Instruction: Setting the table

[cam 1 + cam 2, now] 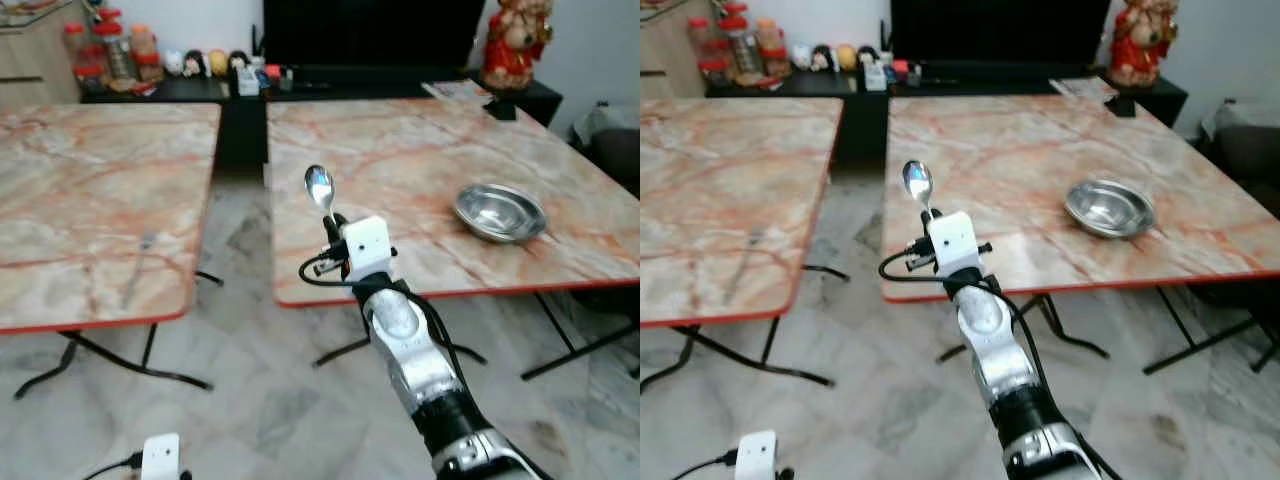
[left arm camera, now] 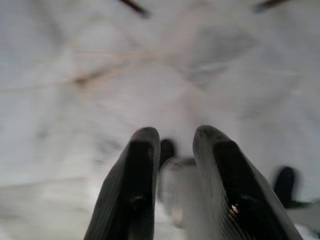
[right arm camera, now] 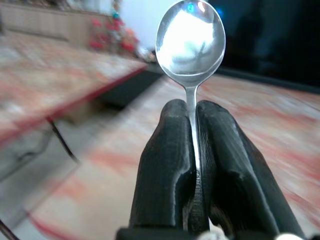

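1. The right gripper (image 3: 192, 150) is pinching a spoon (image 1: 319, 187) by its handle, both black fingers (image 3: 165, 170) pressed tight against the thin stem.
2. The spoon is lying nearly level, long axis running straight out along the fingers, bowl at the far end and pointing away from the wrist.
3. In the head views the spoon is being held in the air just above the near left corner of the right-hand marble table (image 1: 400, 150), its bowl sitting over the table's front edge region.
4. A metal bowl (image 1: 500, 212) is resting on that same table, towards the right edge and near the front, well apart from the spoon.
5. A second marble table (image 1: 90, 200) is standing to the left, with a strip of tiled floor (image 1: 250, 400) between the two.
6. The left gripper (image 2: 175, 175) is hanging low over the floor, its two fingers (image 2: 135, 185) held slightly apart with nothing between them.
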You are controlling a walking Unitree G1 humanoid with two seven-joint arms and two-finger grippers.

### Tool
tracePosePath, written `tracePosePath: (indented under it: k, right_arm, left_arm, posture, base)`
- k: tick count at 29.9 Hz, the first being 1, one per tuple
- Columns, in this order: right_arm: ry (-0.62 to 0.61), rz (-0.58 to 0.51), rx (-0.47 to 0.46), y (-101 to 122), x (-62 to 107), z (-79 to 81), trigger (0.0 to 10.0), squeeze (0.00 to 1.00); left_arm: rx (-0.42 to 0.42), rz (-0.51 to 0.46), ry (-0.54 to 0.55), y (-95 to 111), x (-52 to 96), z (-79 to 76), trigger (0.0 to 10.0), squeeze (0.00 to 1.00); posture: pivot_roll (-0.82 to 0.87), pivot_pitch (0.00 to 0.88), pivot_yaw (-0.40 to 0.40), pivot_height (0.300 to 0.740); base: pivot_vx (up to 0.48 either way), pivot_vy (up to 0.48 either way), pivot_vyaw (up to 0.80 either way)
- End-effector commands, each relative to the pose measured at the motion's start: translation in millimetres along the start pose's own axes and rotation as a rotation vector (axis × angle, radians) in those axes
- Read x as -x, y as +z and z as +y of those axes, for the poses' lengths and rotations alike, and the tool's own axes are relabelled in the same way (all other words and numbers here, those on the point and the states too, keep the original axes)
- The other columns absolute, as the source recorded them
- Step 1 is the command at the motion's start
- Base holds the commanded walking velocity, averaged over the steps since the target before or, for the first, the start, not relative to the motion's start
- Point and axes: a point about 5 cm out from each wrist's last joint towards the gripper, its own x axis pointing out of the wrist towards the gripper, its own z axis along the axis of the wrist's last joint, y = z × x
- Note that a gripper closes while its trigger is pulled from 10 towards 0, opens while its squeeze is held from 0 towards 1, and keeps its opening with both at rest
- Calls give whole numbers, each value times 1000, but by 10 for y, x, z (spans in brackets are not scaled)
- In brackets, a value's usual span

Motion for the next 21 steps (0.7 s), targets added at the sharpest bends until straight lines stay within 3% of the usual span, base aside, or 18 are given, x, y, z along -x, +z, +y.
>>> tracePosePath:
  k: [1,9,14,17,21]
  right_arm:
    - [-6,-28,-7,70,-27,-1,10000,0]
    - [-8,14,12,-74,76,-63,10000,0]
    - [-15,182,38,-545,383,-183,10000,0]
    - [-12,242,36,-691,482,-201,10000,0]
    - [-32,455,-25,-1144,798,-233,10000,0]
  left_arm:
    - [8,12,5,-34,9,10,10000,0]
    - [9,11,4,-35,9,1,10000,0]
    - [23,23,12,-75,20,3,10000,0]
    - [24,25,10,-85,23,2,10000,0]
    - [23,33,0,-116,32,-10,10000,0]
  posture:
    - [-22,0,-6,732]
    - [-24,0,-11,732]
    - [-25,0,-14,732]
    - [-28,0,-14,732]
    - [-32,0,-10,732]
  base:
    - [0,-480,0]
    - [0,-480,0]
    - [0,-160,0]
    - [0,0,0]
    - [0,0,0]
